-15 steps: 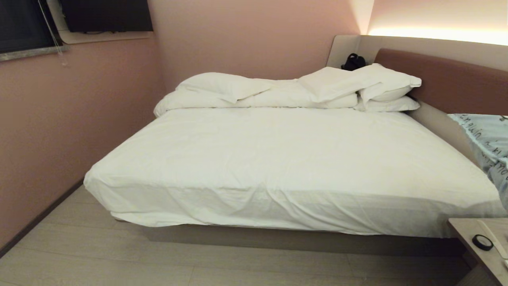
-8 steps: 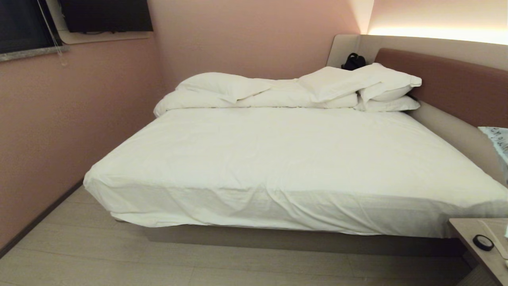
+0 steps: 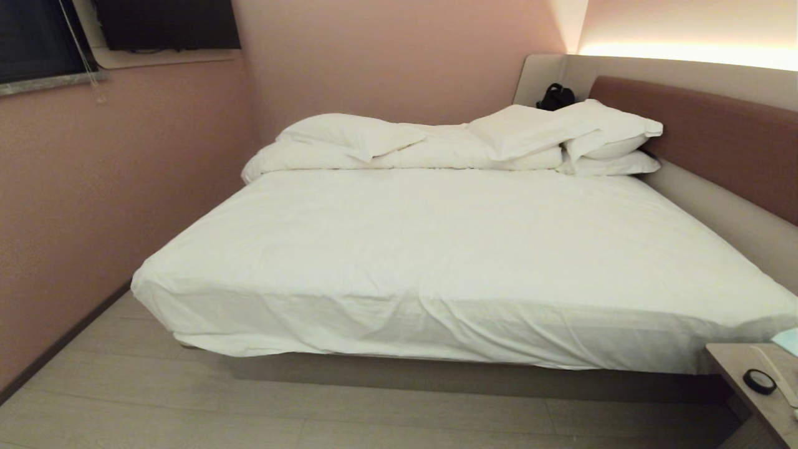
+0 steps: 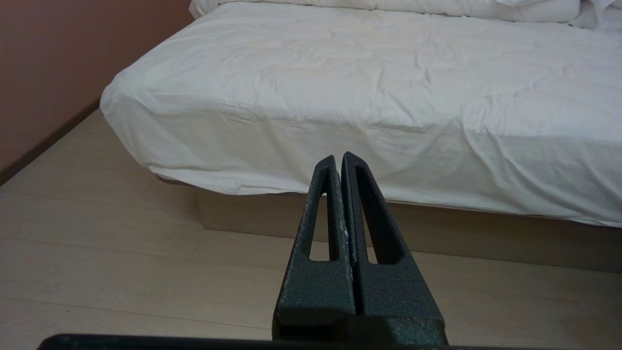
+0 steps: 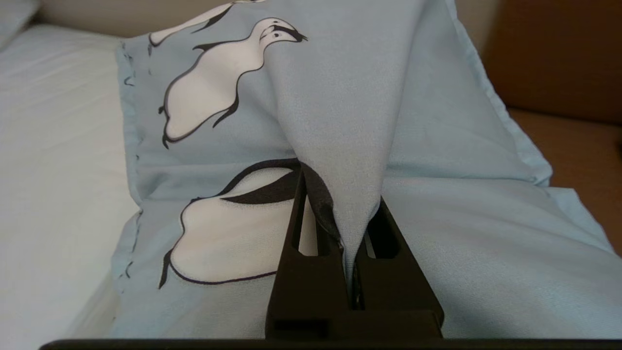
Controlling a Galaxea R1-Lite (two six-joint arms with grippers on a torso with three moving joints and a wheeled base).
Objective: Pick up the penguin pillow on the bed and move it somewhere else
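The right gripper (image 5: 352,214) has its two fingers squeezed together on a pinch of blue cloth. That cloth is the penguin pillow (image 5: 340,97), and it hangs in a point from the fingers, filling the middle of the right wrist view. You can see two white penguins with black outlines on it. The bed (image 3: 449,249) shows only as a strip of white sheet down the left side of that view.

From the head view the big white bed fills the middle of the frame, and no blue pillow lies on top of it. Only a tiny bit of light blue peeks in at the lower right edge, above the small side table (image 3: 739,362).

The left gripper (image 4: 338,160) has its fingers pressed together on nothing, pointing at the near side of the bed, low over the wooden floor (image 4: 121,253).

So the picking up looks done. What is left, I think, is to find a new spot, set the pillow down and let go
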